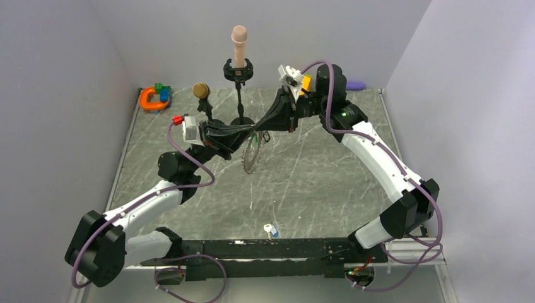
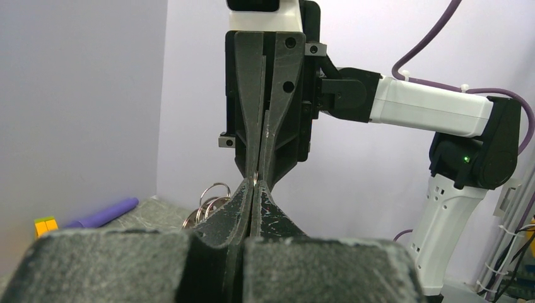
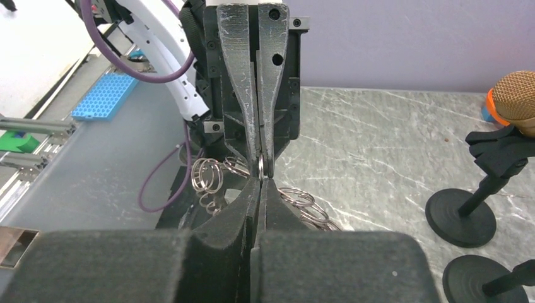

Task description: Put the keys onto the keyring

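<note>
Left gripper [image 2: 252, 192]: closest to your left wrist camera; you had its jaws pressed together, the tips nipping a thin silver wire loop [image 3: 260, 166].
Right gripper [image 3: 261, 186]: you had these jaws together as well, nose to nose with the left tips and pinching the same loop.
Keyring [image 1: 251, 154]: this silver toothed ring hung edge-on in the air just under the two meeting tips. It was clear of the table [image 1: 328, 183] and towards its middle rear.
Split rings [image 3: 211, 173]: silver coils were bunched on either side of the pinch point. You could not tell how they joined the keyring.
Stands: two black stands stood behind the grippers, one with a gold mesh head [image 1: 201, 90] and a taller one carrying a tan peg [image 1: 238, 41]. Their round bases [image 3: 459, 216] sat on the table to one side of the pinch.
Near edge: a small pale item with a blue end [image 1: 270, 230] lay alone by the arm bases, well apart from the keyring.
Back corners: an orange, green and blue toy [image 1: 155, 97] sat on the left, and a purple object [image 1: 356, 84] lay behind your right arm.
</note>
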Controlling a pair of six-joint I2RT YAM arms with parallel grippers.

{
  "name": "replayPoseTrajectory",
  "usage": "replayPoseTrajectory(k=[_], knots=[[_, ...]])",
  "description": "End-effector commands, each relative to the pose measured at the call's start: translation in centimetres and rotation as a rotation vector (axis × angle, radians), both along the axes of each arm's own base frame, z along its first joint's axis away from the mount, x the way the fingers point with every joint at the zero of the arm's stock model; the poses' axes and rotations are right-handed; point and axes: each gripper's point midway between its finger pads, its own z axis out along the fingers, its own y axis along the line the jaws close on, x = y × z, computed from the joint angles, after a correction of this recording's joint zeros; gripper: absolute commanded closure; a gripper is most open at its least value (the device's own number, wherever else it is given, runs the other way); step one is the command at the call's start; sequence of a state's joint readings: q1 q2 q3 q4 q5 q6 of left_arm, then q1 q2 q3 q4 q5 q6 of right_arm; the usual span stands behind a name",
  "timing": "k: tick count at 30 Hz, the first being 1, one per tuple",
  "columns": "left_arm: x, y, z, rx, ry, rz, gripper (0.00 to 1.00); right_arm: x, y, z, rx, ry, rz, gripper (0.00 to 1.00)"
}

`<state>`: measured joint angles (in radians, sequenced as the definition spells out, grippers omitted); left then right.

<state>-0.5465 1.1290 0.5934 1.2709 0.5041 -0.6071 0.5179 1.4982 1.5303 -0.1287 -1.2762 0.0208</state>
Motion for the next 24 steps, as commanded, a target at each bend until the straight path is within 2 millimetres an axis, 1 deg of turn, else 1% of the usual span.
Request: replayPoseTrajectory(k=[1,4,5,6,7,8,10,11,12,13,15,18,20,22,24], knots=[[-1.3,0.9,3.6,-0.073,-0.104,-0.001,1.0,-1.1,-0.2,1.0,0.022,-0.038,0.042,1.0],[-1.4,0.8,3.3,-0.056,-0.089,-0.009,1.0,-1.0,-0.3,1.3,0.015,-0.082,0.038,1.0],[-1.4,0.7,3.1,-0.041,-0.079,-0.012,0.94,-0.9,-0.3,1.2,0.005,-0.095,0.034,1.0],[-1.4,0.6,2.8,-0.023,-0.065,-0.018,0.85,-0.8,-0.4,0.8,-0.021,-0.085,0.026,1.0],[-1.5,0.5,2.6,0.0,-0.057,-0.022,0.76,-0.8,-0.5,0.8,-0.032,-0.101,0.023,1.0],[-1.6,0.4,2.3,0.034,-0.045,-0.025,0.7,-0.7,-0.6,0.6,-0.049,-0.11,0.024,1.0],[-1.7,0.4,1.6,0.099,-0.02,-0.017,0.6,-0.6,-0.7,0.1,-0.085,-0.123,0.027,1.0],[-1.9,0.6,1.5,0.124,-0.017,-0.009,0.57,-0.5,-0.8,-0.1,-0.104,-0.129,0.026,1.0],[-1.7,0.7,0.7,0.168,0.014,0.001,0.54,-0.5,-0.8,-0.4,-0.126,-0.138,0.025,1.0],[-2.0,1.0,1.1,0.18,-0.002,0.011,0.52,-0.5,-0.8,-0.5,-0.147,-0.158,0.025,1.0],[-2.0,1.5,0.5,0.227,0.024,0.031,0.48,-0.6,-0.8,-1.2,-0.203,-0.184,0.027,1.0],[-2.1,2.2,-0.3,0.308,0.046,0.057,0.46,-0.4,-1.0,-2.1,-0.29,-0.222,0.037,1.0],[-2.3,2.2,-0.9,0.373,0.059,0.054,0.45,-0.5,-1.2,-2.1,-0.334,-0.264,0.046,1.0],[-2.4,2.1,-1.6,0.437,0.074,0.038,0.45,-0.6,-1.4,-2.9,-0.4,-0.298,0.057,1.0],[-2.4,2.0,-1.8,0.488,0.083,0.026,0.44,-0.6,-1.4,-3.8,-0.462,-0.325,0.057,1.0]])
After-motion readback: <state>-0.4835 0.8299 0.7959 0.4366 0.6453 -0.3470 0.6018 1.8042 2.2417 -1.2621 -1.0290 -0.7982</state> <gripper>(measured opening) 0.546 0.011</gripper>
